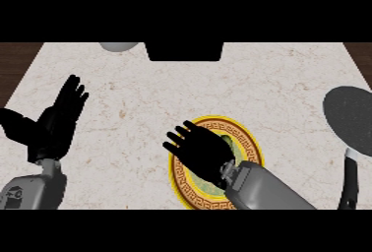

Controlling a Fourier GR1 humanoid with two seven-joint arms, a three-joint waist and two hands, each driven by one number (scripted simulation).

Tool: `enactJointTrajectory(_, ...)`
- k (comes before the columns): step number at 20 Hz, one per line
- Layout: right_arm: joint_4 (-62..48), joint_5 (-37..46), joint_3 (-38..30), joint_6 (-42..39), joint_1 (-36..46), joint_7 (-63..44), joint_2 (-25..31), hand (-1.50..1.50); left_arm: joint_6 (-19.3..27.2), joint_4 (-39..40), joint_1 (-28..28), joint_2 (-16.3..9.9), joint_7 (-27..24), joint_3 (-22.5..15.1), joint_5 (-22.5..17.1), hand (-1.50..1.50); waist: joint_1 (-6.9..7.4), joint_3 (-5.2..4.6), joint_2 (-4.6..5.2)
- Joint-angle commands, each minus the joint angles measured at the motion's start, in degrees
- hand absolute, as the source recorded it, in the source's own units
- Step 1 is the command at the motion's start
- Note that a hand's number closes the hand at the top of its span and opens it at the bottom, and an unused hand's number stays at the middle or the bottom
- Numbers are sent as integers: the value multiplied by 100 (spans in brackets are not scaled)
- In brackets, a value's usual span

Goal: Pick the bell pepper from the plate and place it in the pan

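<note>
Right hand [202, 150]: held over the plate [251, 142], fingers [176, 135] spread, nothing grasped.
Pepper [227, 143]: mostly hidden beneath the palm.
Pan [350, 115]: well to the right.

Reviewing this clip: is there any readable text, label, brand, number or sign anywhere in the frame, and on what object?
None can be read.
The plate carries only a gold key-pattern band round its rim, not letters.
The left forearm shows a small dark mark near the wrist, too blurred to read.
The pan, the right hand, the left hand and the counter bear no writing.
</note>
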State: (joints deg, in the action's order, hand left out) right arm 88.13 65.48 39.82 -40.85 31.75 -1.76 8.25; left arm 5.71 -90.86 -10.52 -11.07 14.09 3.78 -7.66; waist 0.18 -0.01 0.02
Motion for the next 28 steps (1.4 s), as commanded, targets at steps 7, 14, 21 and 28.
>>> enactJointTrajectory(7,-1273,739,-83,419,145,358,-698,-150,-315,-301,197,-122,190,180,-105,0,19,1,-1)
enactJointTrajectory(14,-1467,969,-330,1048,-330,988,-419,-150,-81,25,1,162,8,64,209,0,-15,1,-1)
enactJointTrajectory(21,-2004,1063,-429,1081,-258,1082,-762,-150,-111,-317,214,219,151,38,258,0,-1,1,-2)
enactJointTrajectory(28,-2809,568,237,1979,219,1183,-822,150,-292,-123,285,246,-151,110,175,0,47,1,6)
